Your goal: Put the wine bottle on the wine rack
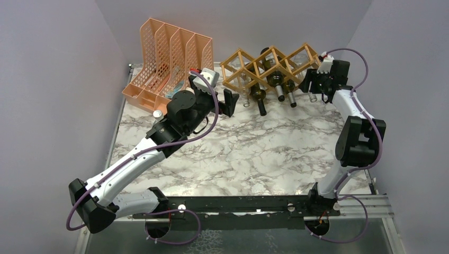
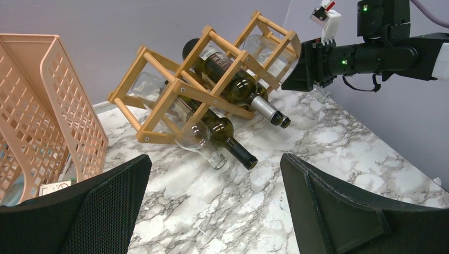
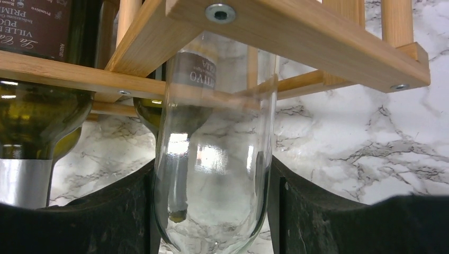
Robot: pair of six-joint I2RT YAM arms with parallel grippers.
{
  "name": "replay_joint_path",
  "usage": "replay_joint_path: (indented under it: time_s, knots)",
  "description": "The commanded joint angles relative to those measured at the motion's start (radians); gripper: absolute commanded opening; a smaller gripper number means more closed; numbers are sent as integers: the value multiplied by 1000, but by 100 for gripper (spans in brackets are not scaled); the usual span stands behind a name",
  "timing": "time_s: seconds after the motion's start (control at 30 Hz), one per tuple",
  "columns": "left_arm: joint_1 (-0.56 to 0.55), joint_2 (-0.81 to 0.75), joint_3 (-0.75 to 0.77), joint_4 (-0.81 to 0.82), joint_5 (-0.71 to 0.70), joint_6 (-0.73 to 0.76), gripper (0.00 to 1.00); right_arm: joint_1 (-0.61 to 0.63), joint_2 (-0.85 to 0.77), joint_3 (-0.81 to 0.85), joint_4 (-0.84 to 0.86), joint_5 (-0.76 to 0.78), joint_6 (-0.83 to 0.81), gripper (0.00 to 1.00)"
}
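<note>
Clamped in the right hand (image 3: 212,211), the clear wine bottle (image 3: 214,148) lies among the slats of the wine rack (image 3: 317,42), at its right end cell. Ease it in straight until wood bears it, then release. Beyond, the left hand (image 2: 214,206) gapes wide, empty.

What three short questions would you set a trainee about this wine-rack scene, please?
1. True or false: the fingers of the left gripper stand open and hold nothing.
2. What does the right gripper clamp? A a clear glass wine bottle; B a white mug; C nothing at all.
3. Fill the gap: in the top view, the peach-orange plastic mesh file organizer stands to the ___ of the light tan wooden lattice wine rack.
Key: 1 true; 2 A; 3 left.
</note>
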State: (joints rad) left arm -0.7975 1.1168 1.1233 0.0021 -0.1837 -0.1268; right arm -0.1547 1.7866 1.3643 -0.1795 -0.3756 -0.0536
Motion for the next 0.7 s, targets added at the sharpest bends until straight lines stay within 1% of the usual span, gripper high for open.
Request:
replay_joint_path:
  time_s: [0.0, 0.1, 0.3, 0.57, 0.67]
  knots:
    - [6, 15, 44, -15, 32, -11, 99, 19, 12, 57, 97, -95, -68, 23]
    - [6, 27, 50, -17, 33, -14, 99, 19, 30, 94, 84, -77, -91, 29]
    - [6, 45, 62, -22, 36, -12, 99, 20, 78, 158, 59, -59, -104, 33]
    - [6, 52, 60, -28, 33, -7, 99, 20, 84, 158, 57, -13, -101, 54]
    - [6, 52, 60, -30, 27, -3, 99, 20, 86, 156, 54, 4, -97, 59]
